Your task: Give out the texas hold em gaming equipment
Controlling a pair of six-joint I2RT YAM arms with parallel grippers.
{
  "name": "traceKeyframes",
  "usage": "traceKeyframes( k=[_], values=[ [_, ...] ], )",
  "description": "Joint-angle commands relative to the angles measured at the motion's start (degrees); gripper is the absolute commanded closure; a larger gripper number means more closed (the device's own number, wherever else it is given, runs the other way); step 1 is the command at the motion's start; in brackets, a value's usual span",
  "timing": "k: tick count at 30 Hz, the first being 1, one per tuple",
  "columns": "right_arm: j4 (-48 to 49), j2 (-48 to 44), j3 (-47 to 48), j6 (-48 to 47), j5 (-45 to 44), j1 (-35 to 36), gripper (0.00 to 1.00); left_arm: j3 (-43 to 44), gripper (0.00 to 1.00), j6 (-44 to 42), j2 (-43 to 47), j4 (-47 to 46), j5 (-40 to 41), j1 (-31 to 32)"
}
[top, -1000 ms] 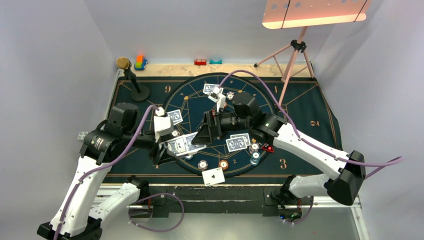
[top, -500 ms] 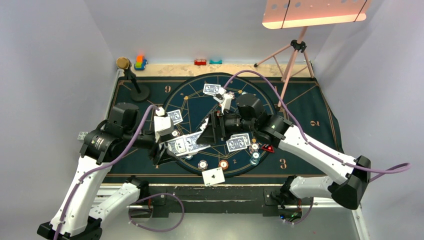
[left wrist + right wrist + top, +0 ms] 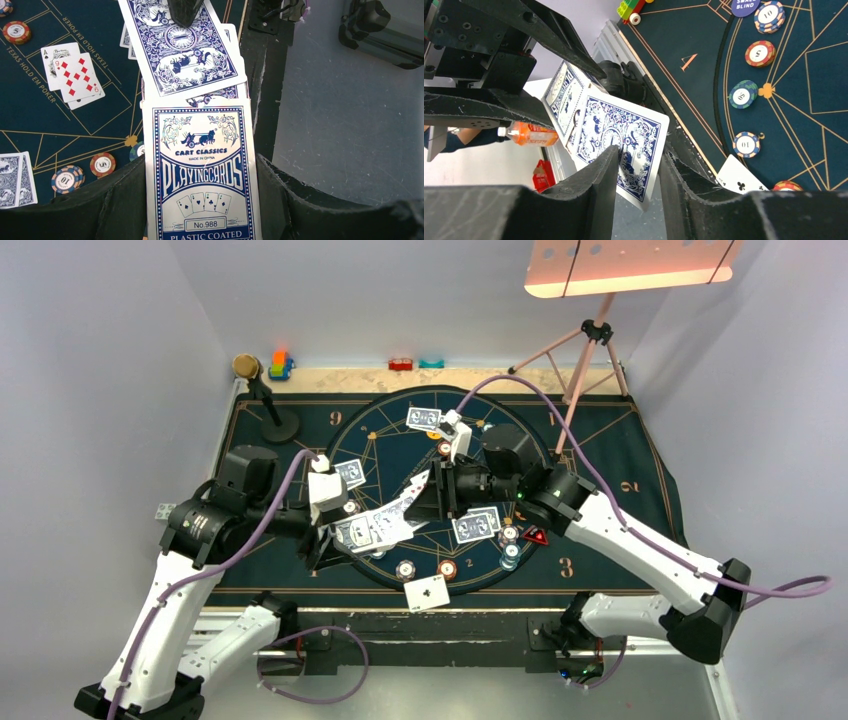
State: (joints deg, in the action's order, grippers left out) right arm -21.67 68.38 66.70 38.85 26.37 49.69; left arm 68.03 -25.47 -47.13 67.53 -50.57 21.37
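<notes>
1. Holding tight, the left gripper (image 3: 202, 172) clenches the pack (image 3: 200, 130) above the mat (image 3: 640, 460), same as before.
2. The top card (image 3: 624, 130) now sticks out farther, tilted toward the right.
3. The right gripper (image 3: 640, 152) has closed in around that card; I cannot tell if it pinches yet. Dealing it looks next.
</notes>
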Motion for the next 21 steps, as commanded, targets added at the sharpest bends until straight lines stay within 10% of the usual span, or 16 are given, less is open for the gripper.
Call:
traceKeyframes(
  k=[1,21],
  values=[
    [-1.6,-2.1,3.1,-1.2,-2.2,-0.5,0.65,1.8,1.0,0.4,0.4,-1.6,-2.3,-0.5],
    [-5.2,-5.3,5.4,-2.6,-5.5,-4.2,0.99,1.6,1.0,0.3,0.5,-1.4,-2.2,-0.5]
  ],
)
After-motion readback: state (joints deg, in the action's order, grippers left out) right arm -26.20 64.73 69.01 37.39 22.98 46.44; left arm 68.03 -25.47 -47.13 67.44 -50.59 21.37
